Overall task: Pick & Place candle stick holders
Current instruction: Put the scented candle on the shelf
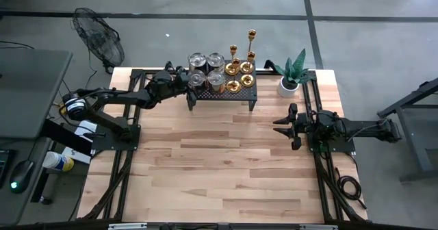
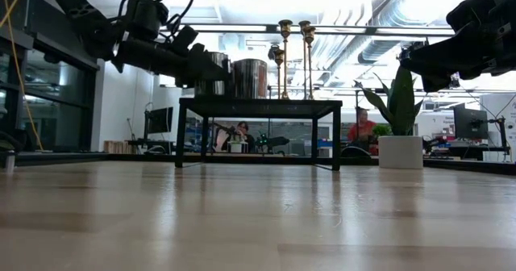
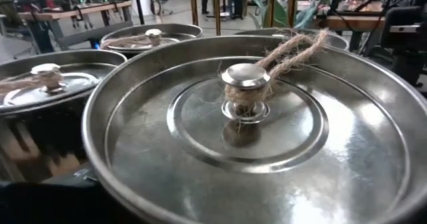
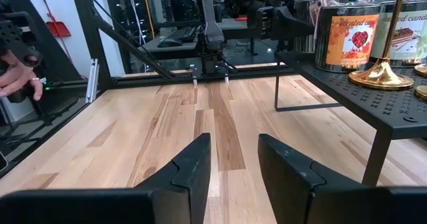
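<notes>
I am holding my left hand point(image 1: 186, 81) at the left end of the black shelf point(image 1: 222, 93), at the far side of the desk point(image 1: 219, 168). It is hovering just over a tin point(image 3: 253, 127) with a twine-tied knob point(image 3: 245, 84); its fingers are apart. More tins point(image 1: 207, 70) are standing on the left half of the shelf. The gold holders point(image 1: 241, 69) are standing upright on the right half of the shelf, next to the tins, and two tall ones are rising above the others. My right hand point(image 1: 284, 126) is waiting over the desk at the right, with its fingers point(image 4: 190, 167) apart and empty. A plant point(image 1: 293, 72) is standing just right of the shelf.
</notes>
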`<act>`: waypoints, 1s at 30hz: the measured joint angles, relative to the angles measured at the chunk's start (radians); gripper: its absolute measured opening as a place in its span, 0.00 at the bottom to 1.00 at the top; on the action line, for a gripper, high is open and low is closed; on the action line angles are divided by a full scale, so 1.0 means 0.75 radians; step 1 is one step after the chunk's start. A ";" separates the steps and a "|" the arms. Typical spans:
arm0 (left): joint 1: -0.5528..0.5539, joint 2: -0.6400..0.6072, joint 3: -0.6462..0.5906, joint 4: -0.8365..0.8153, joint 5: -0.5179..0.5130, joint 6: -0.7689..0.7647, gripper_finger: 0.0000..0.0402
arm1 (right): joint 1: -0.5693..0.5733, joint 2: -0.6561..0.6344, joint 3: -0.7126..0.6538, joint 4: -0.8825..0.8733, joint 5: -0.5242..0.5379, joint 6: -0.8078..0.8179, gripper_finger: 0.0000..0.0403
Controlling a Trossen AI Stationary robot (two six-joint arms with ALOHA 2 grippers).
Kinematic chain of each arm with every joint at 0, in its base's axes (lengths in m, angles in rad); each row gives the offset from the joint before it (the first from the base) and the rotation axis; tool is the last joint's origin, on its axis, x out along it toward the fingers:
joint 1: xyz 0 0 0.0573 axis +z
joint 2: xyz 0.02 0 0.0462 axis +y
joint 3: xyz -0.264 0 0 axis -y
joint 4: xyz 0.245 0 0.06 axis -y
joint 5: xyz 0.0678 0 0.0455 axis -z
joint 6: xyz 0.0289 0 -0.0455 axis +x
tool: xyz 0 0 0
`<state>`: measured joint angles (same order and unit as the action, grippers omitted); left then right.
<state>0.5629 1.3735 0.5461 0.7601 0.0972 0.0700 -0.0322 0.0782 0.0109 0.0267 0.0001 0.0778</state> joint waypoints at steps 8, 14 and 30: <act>0.000 0.000 0.000 -0.031 -0.040 -0.001 0.88 | 0.000 0.000 0.000 0.000 0.000 0.000 0.29; -0.001 0.000 0.000 -0.035 -0.012 -0.004 0.88 | 0.000 0.000 0.000 0.000 0.000 0.000 0.29; -0.001 -0.002 0.003 -0.063 -0.031 -0.051 0.97 | 0.000 0.000 0.000 0.000 0.000 0.000 0.29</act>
<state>0.5625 1.3724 0.5480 0.7131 0.0738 0.0317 -0.0320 0.0780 0.0105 0.0265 -0.0002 0.0777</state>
